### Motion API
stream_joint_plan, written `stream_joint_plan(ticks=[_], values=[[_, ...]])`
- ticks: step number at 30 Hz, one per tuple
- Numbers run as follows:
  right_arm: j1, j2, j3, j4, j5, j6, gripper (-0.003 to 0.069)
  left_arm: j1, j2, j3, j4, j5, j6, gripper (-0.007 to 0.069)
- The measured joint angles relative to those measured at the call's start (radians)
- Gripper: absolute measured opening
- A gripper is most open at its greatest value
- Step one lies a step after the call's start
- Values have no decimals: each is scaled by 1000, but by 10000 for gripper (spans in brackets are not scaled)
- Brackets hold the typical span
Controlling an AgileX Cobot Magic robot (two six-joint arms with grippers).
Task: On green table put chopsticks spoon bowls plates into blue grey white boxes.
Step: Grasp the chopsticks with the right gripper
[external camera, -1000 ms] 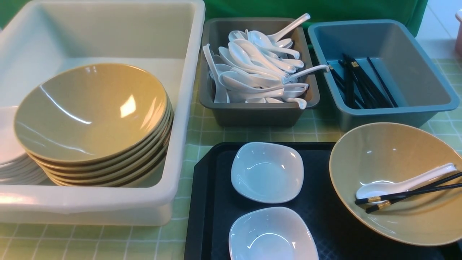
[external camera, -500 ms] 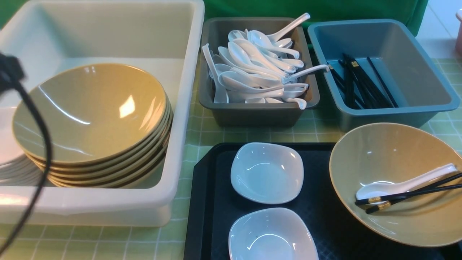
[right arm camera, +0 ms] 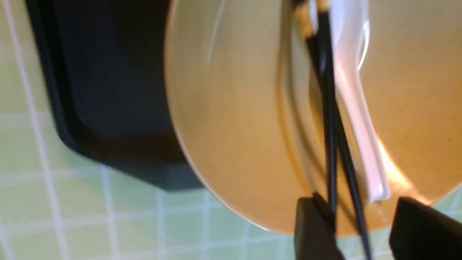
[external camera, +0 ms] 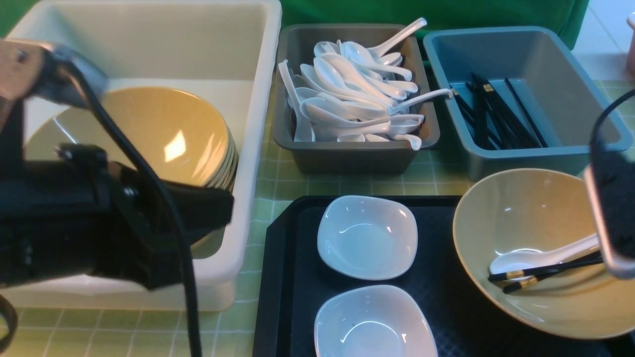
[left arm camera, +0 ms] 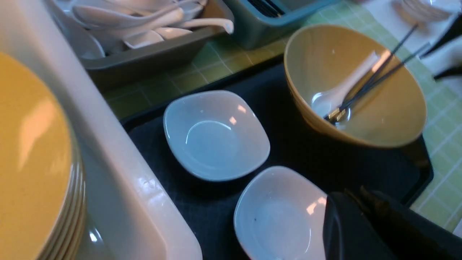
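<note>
Chopsticks (right arm camera: 329, 108) lie across the white spoon (right arm camera: 352, 97) inside the tan bowl (right arm camera: 234, 137) on the black tray (right arm camera: 108, 90). The right gripper (right arm camera: 361, 234) is spread and straddles their ends at the bowl's rim, one finger (right arm camera: 314, 231) close beside a stick. Thin, stiff, light and slick, they probably need pinching as a pair near those ends. The left gripper (left arm camera: 357, 227), pressed together, hangs beside the white tub (left arm camera: 119, 180).

A stack of bowls (external camera: 173, 134) sits in the tub (external camera: 258, 99) at left; spoons (external camera: 347, 94) fill the middle box (external camera: 347, 158), and chopsticks (external camera: 496, 119) lie in the right box (external camera: 545, 158). In front, a tray (external camera: 292, 277) holds two plates (external camera: 367, 237) and a lone bowl (external camera: 526, 213) containing a spoon (external camera: 540, 257) and chopstick pair (external camera: 545, 270).
</note>
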Motion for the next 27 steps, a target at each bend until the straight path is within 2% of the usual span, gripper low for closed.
stream_joint_plan(ticks=[3,15,20,27], values=[[19,58,-2,-23,-28,-21,327,-1,3,0,0,9,33,-2],[26,279,-2,-51,-71,-38,320,-2,4,0,6,15,36,-2],[26,343,-3,-56,-84,-37,260,-2,4,0,9,15,36,-2],[26,383,-5,-59,-102,-19,101,-2,4,0,9,16,36,-2]])
